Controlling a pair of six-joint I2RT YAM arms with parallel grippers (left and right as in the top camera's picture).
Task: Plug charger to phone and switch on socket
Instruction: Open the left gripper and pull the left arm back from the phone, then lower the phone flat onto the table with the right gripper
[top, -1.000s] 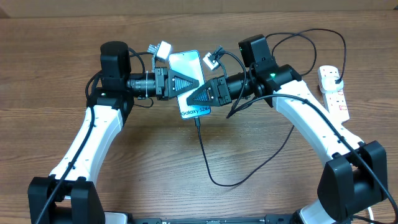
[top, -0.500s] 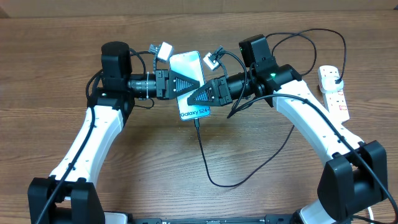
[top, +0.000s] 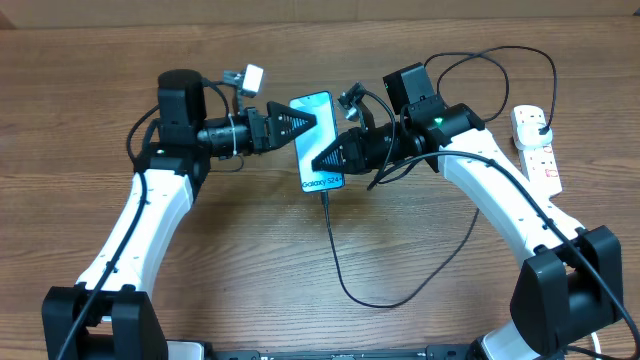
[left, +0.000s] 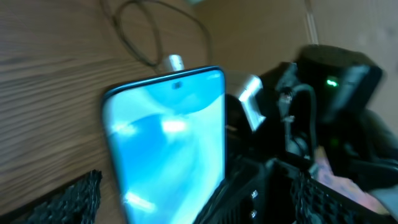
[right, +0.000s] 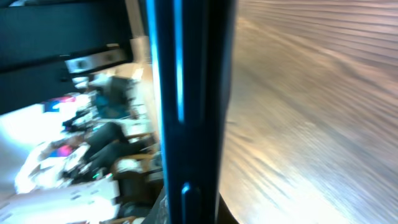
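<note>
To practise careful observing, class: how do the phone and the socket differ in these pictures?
The phone is dark-edged with a lit blue screen; the socket is white with red markings. The shut right gripper holds the phone at centre; the socket lies untouched at far right on the table. Both meet the black charger: its tip at the phone's lower end, its plug on the socket.

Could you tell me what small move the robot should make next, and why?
Probably the right hand should lay the phone down and release it: the charger already appears to meet its near edge, the left hand stands open beside it, and the socket lies on the right arm's side.
</note>
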